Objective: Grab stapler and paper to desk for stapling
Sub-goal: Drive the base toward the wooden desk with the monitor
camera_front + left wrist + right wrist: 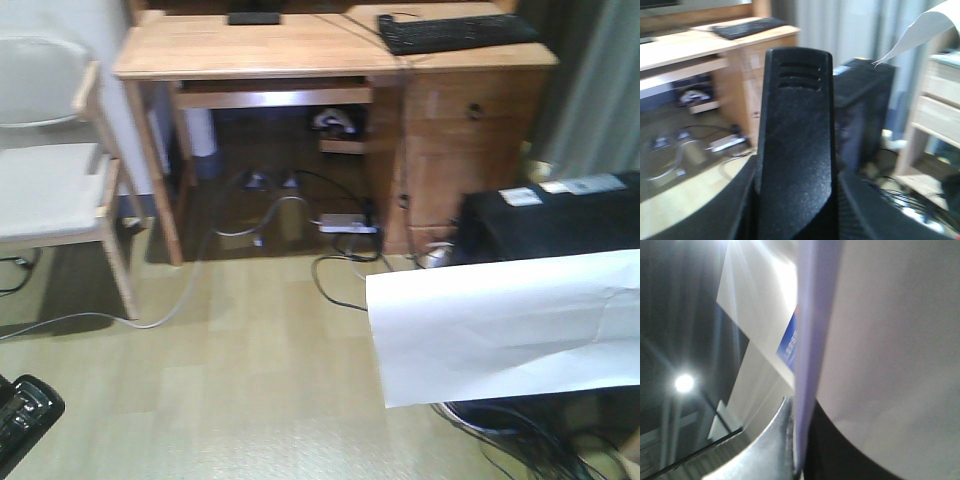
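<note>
The black stapler stands upright in the middle of the left wrist view. My left gripper is shut on it, one finger on each side. In the front view that gripper shows only as a black shape in the bottom left corner. The white paper hangs in the air at the right, in front of a black computer tower. My right gripper is shut on the sheet's edge. A corner of the paper also shows in the left wrist view. The light-wood desk stands ahead, across the floor.
A black keyboard lies on the desk's right end. A white-seated chair stands at the left. The black tower is at the right. Cables and a power strip lie under the desk. Light-wood shelving is at the far right.
</note>
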You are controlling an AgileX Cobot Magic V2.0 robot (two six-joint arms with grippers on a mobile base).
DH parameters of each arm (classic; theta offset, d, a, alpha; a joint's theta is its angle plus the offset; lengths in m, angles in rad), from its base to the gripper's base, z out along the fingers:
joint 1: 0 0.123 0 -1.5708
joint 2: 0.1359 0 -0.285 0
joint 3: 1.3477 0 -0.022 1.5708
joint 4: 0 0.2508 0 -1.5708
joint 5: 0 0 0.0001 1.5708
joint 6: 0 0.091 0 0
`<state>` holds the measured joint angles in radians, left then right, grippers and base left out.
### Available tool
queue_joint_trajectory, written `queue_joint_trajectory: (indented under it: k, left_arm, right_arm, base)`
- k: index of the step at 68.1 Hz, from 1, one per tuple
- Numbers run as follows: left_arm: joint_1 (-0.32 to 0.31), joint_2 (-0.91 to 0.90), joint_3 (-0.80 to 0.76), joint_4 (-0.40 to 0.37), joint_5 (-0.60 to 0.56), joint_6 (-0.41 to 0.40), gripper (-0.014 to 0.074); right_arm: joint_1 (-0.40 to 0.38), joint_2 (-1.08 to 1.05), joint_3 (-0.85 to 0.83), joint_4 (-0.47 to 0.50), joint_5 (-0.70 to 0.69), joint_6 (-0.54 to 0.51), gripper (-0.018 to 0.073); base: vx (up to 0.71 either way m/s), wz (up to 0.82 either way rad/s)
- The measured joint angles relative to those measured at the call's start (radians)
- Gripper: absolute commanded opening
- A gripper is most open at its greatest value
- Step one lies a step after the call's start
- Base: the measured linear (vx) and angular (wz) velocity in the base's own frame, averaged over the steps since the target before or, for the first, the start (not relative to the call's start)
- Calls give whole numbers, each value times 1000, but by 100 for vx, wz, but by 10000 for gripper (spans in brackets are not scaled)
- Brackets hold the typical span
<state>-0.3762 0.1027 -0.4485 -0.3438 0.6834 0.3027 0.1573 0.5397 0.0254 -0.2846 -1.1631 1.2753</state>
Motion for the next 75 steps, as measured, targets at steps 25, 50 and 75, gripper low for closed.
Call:
queue_joint_trajectory:
  k: [25,50,75]
  left_arm:
    - [0,0,0,0,0,0,-6]
    - [0,0,0,0,0,0,-6]
    - [0,0,0,0,0,0,-6]
  right_arm:
    - [0,0,0,0,0,0,-1]
    - [0,0,0,0,0,0,-1]
    - [0,0,0,0,0,0,-1]
  base:
    - [19,23]
    - [23,2]
    - [23,2]
